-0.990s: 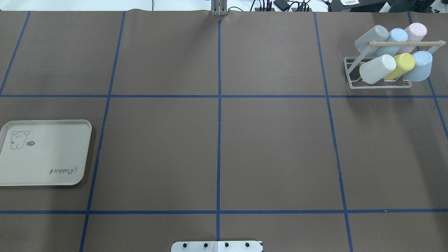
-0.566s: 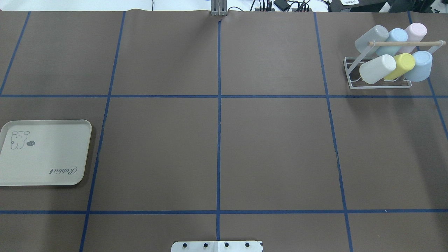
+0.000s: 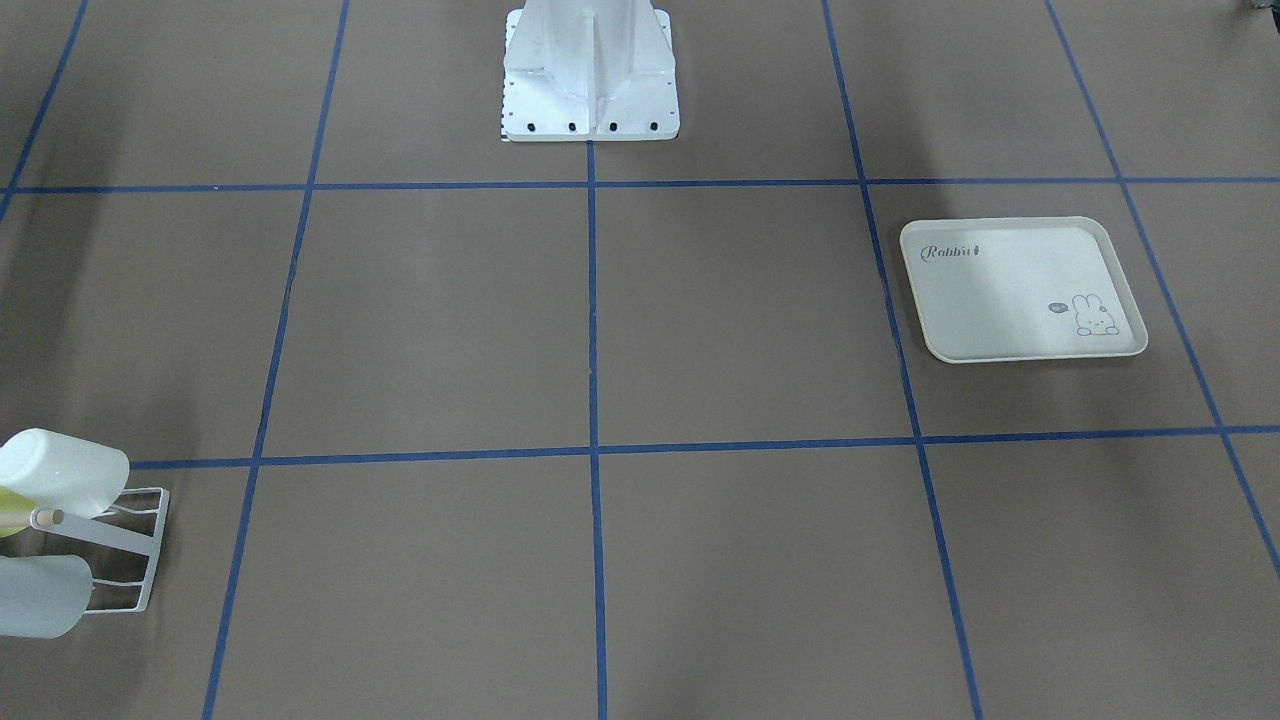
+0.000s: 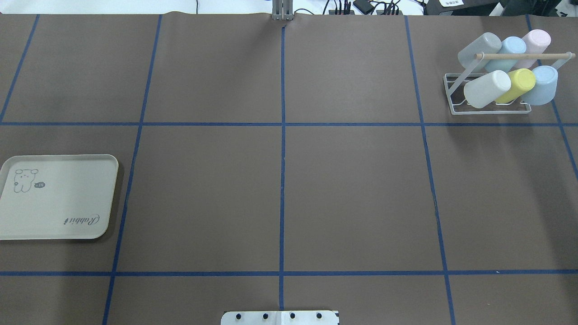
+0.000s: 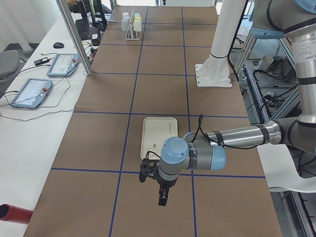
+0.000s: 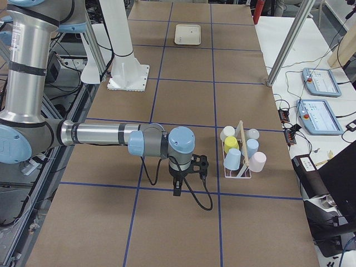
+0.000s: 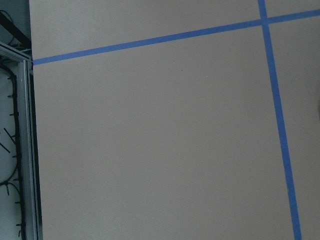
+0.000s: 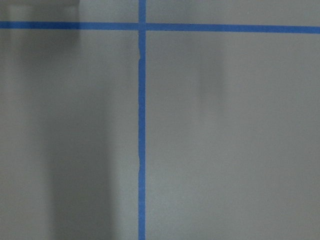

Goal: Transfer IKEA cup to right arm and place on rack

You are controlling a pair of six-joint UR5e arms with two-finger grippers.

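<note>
Six plastic tumblers are sitting tilted, bases up, on the prongs of the small white wire rack (image 4: 490, 112) with the light wooden dowel. A grey cup (image 4: 478, 47), a pale-blue cup (image 4: 510, 48) and a pink cup (image 4: 537, 40) are filling the rack's side away from the robot. A white cup (image 4: 487, 89), a yellow cup (image 4: 519, 83) and a second pale-blue cup (image 4: 542, 85) are filling its nearer side.

The silver-grey right arm (image 6: 100, 134) with light-blue joint caps is reaching out level. Its black right gripper (image 6: 177, 192) is hanging near the rack, on the robot's side and apart from it. The left arm (image 5: 237, 136) is holding the left gripper (image 5: 162, 200) well away from the rack. It is beside the cream rectangular tray (image 4: 58, 203) with the rabbit drawing. Only the side views are showing either gripper, and both are wide open and empty.
</note>
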